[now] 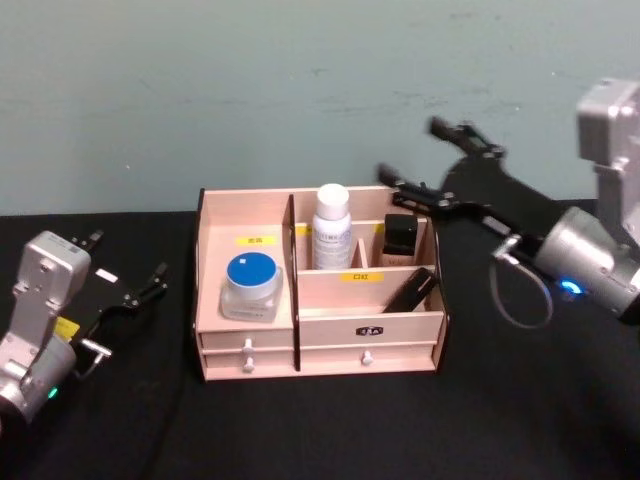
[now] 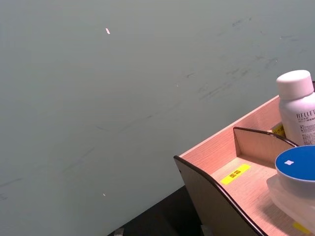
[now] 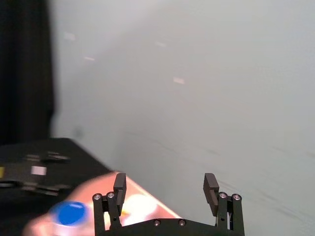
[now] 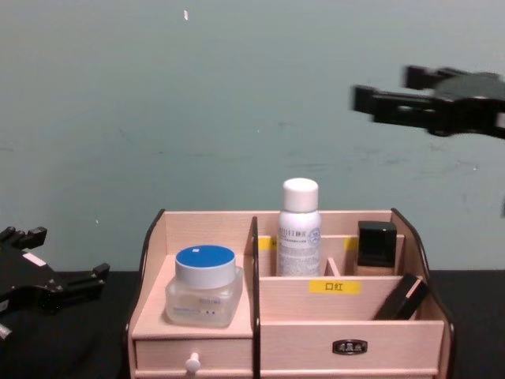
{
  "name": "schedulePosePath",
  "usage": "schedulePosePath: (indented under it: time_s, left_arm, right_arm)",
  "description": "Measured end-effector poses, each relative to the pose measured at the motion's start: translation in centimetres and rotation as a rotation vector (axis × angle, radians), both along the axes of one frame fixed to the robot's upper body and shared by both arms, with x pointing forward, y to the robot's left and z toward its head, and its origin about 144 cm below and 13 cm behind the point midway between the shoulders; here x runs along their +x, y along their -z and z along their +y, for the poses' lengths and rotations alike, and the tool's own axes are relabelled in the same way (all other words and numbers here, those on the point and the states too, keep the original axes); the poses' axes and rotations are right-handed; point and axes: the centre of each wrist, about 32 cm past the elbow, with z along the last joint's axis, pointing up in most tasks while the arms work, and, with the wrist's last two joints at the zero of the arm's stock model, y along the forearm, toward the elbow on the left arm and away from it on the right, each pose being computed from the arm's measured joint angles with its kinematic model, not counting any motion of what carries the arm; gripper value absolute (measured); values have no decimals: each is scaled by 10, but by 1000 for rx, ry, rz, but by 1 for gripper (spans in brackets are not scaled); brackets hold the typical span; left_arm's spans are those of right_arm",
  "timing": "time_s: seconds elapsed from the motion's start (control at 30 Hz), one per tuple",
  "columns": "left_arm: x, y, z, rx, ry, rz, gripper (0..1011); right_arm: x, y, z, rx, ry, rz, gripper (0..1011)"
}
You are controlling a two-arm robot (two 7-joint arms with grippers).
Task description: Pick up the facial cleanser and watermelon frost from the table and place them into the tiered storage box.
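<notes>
The box (image 4: 289, 347) is filling the lower centre of the chest view, nearest the lens, its drawers facing forward and its stepped bins open upward so items can drop in from above. A blue-lidded jar (image 4: 204, 286) is sitting in the left bin, a white bottle (image 4: 299, 228) is standing upright in the rear middle bin, a dark square bottle (image 4: 375, 248) is standing in the rear right one, and a black stick (image 4: 401, 297) is leaning in the front right bin; which of these is the cleanser or the frost I cannot tell, though nothing is lying loose on the black table (image 1: 540, 400), so the placing looks done. The right gripper (image 1: 437, 165) is hanging above the box's rear right corner in the head view's upper right, jaws spread and holding nothing. The left gripper (image 1: 125, 270) is resting low at the left edge, also spread and empty, well apart from the box.
</notes>
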Motion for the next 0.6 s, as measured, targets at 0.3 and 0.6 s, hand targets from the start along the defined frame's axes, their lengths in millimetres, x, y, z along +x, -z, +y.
schedulePosePath:
  time_s: [0.3,0.6]
  left_arm:
    - [0,0,0,0,0,0,1010]
    - [0,0,0,0,0,0,1010]
  right_arm:
    - [2,35,-31,31,297,30,1002]
    - [6,72,-32,25,409,130,1002]
